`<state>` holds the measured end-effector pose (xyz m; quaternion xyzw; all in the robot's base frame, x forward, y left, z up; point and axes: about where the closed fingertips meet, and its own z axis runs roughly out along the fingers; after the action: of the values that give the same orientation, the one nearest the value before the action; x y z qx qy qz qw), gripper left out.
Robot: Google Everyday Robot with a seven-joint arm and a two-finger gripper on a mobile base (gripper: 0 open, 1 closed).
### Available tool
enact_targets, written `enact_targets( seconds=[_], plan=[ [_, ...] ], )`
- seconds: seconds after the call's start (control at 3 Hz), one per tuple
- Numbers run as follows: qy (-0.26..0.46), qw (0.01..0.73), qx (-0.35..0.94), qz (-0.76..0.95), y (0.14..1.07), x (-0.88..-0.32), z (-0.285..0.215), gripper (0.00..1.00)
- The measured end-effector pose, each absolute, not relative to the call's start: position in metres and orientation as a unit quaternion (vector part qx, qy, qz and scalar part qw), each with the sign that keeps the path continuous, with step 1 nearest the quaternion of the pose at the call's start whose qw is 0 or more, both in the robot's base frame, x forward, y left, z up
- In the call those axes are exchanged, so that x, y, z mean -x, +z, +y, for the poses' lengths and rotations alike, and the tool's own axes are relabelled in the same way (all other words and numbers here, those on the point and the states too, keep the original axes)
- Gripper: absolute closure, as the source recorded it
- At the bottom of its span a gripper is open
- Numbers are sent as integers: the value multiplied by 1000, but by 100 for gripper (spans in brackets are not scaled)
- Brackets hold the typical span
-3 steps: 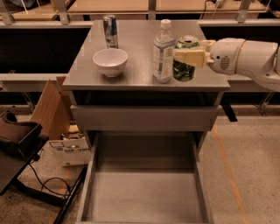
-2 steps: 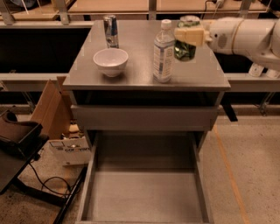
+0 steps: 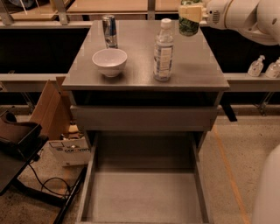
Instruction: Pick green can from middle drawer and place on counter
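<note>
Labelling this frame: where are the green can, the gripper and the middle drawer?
green can (image 3: 189,27): camera view, its lower green side.
gripper (image 3: 191,13): camera view, fingers shut on the green can, above the counter (image 3: 192,65) at its far right corner.
middle drawer (image 3: 144,197): camera view, its bare floor.

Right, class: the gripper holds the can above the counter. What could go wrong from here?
1. The gripper holds the green can in the air near the far right corner of the counter; set down too far out, it could fall off.
2. The bottle stands close on the left; drifting that way could topple it.
</note>
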<state>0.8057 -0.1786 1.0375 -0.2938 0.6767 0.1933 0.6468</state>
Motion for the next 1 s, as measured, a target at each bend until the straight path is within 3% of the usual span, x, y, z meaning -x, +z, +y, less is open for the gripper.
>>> enact_targets(
  seconds=[0.67, 1.0],
  plan=[
    [196, 658, 236, 687, 997, -847, -225, 100],
    [232, 647, 215, 694, 945, -861, -223, 100]
  ],
)
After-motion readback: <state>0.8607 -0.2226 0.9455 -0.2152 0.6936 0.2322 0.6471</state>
